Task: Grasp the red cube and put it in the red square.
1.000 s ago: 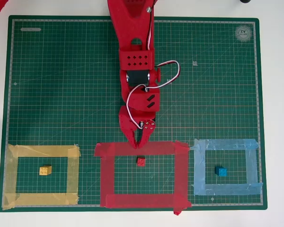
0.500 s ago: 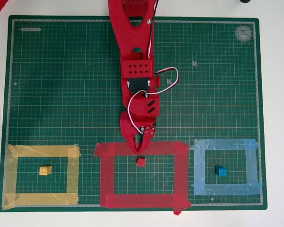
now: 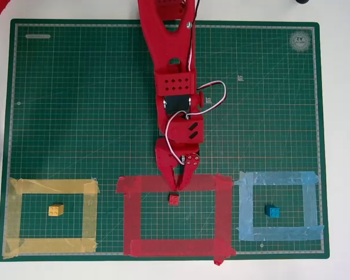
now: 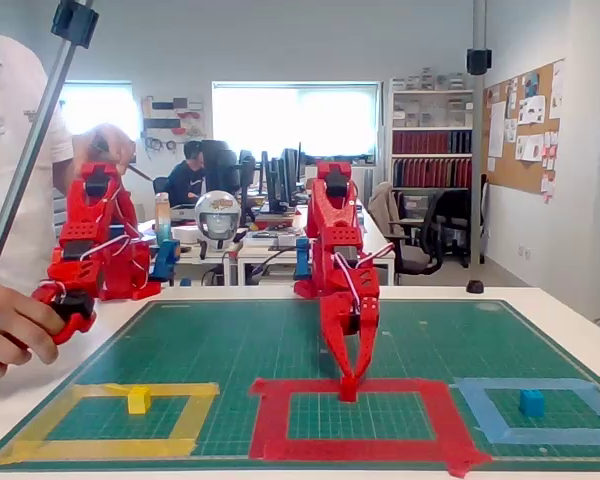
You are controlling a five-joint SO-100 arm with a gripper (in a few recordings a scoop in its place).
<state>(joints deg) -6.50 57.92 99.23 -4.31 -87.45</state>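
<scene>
Since the earlier frames, the arm (image 3: 174, 76) has reached further down the mat (image 3: 76, 116) and a little to the right in the overhead view, so the pincer (image 3: 177, 185) has come forward from above the tape to right over the top strip of the red square (image 3: 224, 216). The cube positions match the earlier frames.

Overhead, the pincer tips point down at the red cube (image 3: 174, 199), which lies inside the red square just below its top strip, near the middle of that strip. The fingers converge to a narrow point with only a slim gap between them, so the pincer looks nearly closed and holds nothing. The tips sit just above the cube in the picture, close to it; whether they touch it cannot be told.

In the fixed view the pincer (image 4: 349, 385) hangs down steeply, its tips at the far strip of the red square (image 4: 270, 415), low against the mat. The red cube blends with the red tips there and cannot be made out separately.

The yellow cube (image 3: 56, 210) lies inside the yellow frame (image 3: 14, 216) at left, and the blue cube (image 3: 272, 212) inside the blue frame (image 3: 310, 204) at right. A white worktop (image 3: 341, 146) borders the mat.
</scene>
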